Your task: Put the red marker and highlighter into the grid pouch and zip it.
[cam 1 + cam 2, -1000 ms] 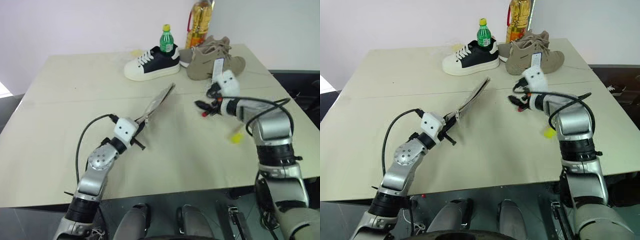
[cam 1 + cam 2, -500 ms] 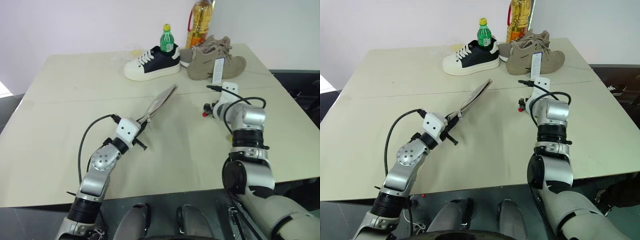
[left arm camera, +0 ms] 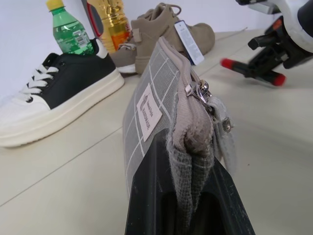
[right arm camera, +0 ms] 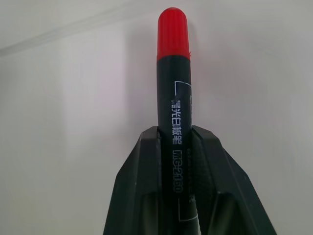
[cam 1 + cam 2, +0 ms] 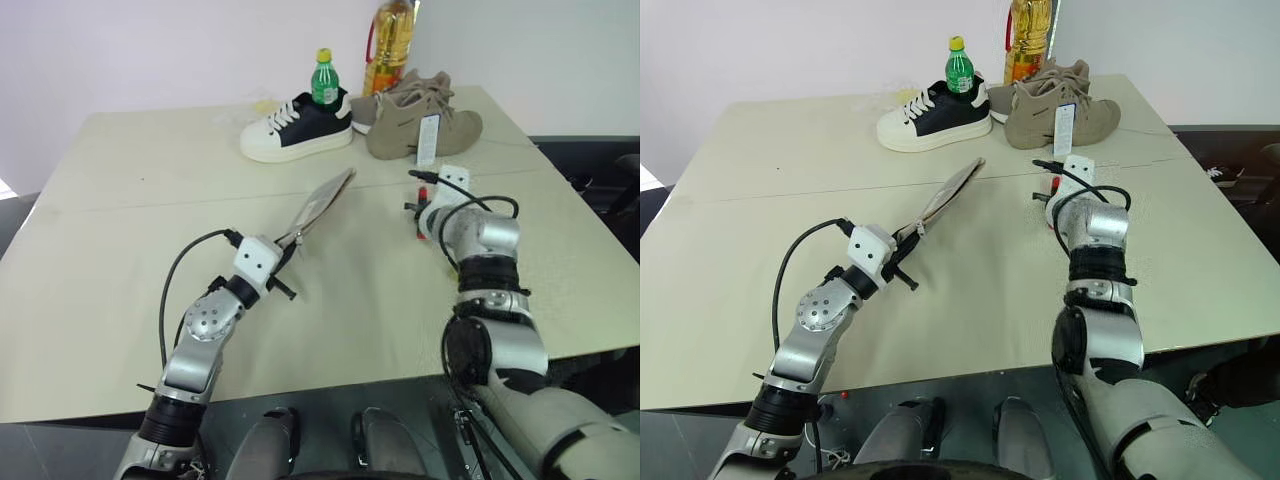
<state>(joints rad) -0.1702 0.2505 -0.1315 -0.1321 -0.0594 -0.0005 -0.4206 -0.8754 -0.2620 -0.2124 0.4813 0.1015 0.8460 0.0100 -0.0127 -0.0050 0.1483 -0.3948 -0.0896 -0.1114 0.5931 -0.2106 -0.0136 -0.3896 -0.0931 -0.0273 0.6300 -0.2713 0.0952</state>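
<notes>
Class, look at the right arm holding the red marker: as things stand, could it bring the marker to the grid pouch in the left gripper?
Probably yes. The right gripper is shut on the red marker, and bare table lies between it and the grid pouch, held up by the left gripper. But the pouch's zipper looks closed.

- The slim red marker with a black barrel (image 4: 173, 122) is cut off by the picture's edge at its lower end, between the right gripper (image 4: 174, 147) fingers.
- The flat grey fabric pouch with white grid lines (image 3: 161, 98) is partly covered by the left gripper (image 3: 188, 196).
- The small white label (image 3: 148, 111) on the pouch has print too small to read.
</notes>
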